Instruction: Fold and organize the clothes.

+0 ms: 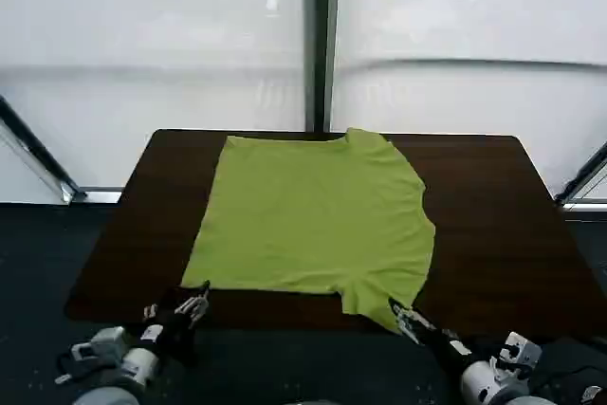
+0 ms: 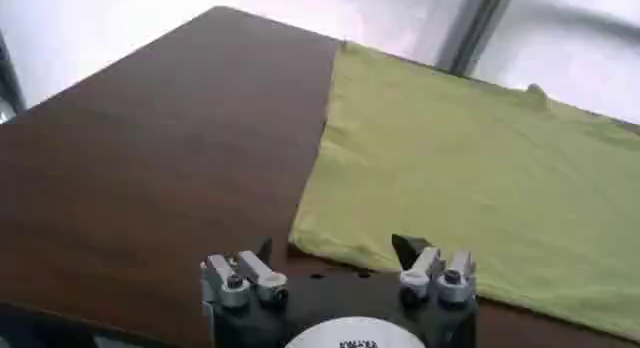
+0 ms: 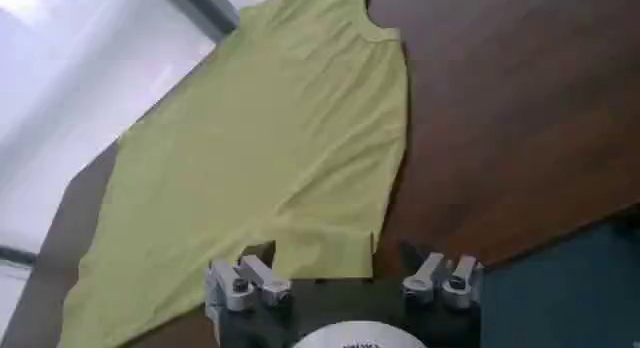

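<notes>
Lime-green shirt (image 1: 313, 220) spread flat on dark tabletop (image 1: 493, 225), near the middle, one long side along the near rim, sleeve flap hanging towards the near right corner. Lies sideways: neck and sleeves at the right end, hem at the left. Few wrinkles, single smooth layer, not yet folded.

Likely light, soft and limp: no stiffness to push against, apt to sag, drag and bunch if lifted from one point. Best taken by thin pinches at edges or corners, both ends together, so the cloth stays taut in the fold. Near left hem corner and near sleeve the handiest grips, each lying just before a tool.

Left tool (image 1: 196, 303) at the near left rim, just off the hem corner, jaws wide apart, holding nothing; same in the left wrist view (image 2: 338, 272), corner between the open fingers' line but not gripped. Right tool (image 1: 403, 315) at the near right rim, close by the sleeve tip; in the right wrist view (image 3: 340, 272) jaws wide apart, empty, sleeve edge just ahead.

Bare wood on both sides of the shirt, more on the right; little beyond the far edge. Near rim close under both tools, so low approaches risk striking it. Window wall (image 1: 313, 35) behind, well clear.
</notes>
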Controlling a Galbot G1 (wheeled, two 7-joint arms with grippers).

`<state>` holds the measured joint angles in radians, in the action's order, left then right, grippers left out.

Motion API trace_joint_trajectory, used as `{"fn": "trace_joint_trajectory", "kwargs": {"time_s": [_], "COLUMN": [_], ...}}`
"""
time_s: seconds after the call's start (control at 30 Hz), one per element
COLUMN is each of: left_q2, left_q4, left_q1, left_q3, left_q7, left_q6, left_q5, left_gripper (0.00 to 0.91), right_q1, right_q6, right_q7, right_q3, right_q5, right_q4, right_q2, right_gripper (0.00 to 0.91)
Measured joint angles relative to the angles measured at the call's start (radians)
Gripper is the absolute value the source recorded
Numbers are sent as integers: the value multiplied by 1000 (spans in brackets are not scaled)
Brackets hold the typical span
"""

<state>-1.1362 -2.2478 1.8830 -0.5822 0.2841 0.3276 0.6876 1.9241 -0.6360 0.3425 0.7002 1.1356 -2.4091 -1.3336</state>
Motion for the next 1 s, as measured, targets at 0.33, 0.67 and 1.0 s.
{"fn": "trace_joint_trajectory", "kwargs": {"time_s": [0.33,0.67,1.0], "left_q2": [-2,-3,-5], "left_q4": [13,20,26], "left_q1": [-5,-6,-1], "left_q3": [0,0,-1], "left_q7": [13,22,31], "left_q6": [6,0,4], "left_q5": [-18,-19,-19], "left_gripper": [673,137,0], "right_q1": [-2,5,82], "right_q6": [2,5,10], "right_q7": [1,2,12], "right_q3": [0,6,34], "right_q5": [6,7,6], "right_q4": [17,20,-45], "right_q2": [-1,1,26], "right_gripper": [644,49,0]}}
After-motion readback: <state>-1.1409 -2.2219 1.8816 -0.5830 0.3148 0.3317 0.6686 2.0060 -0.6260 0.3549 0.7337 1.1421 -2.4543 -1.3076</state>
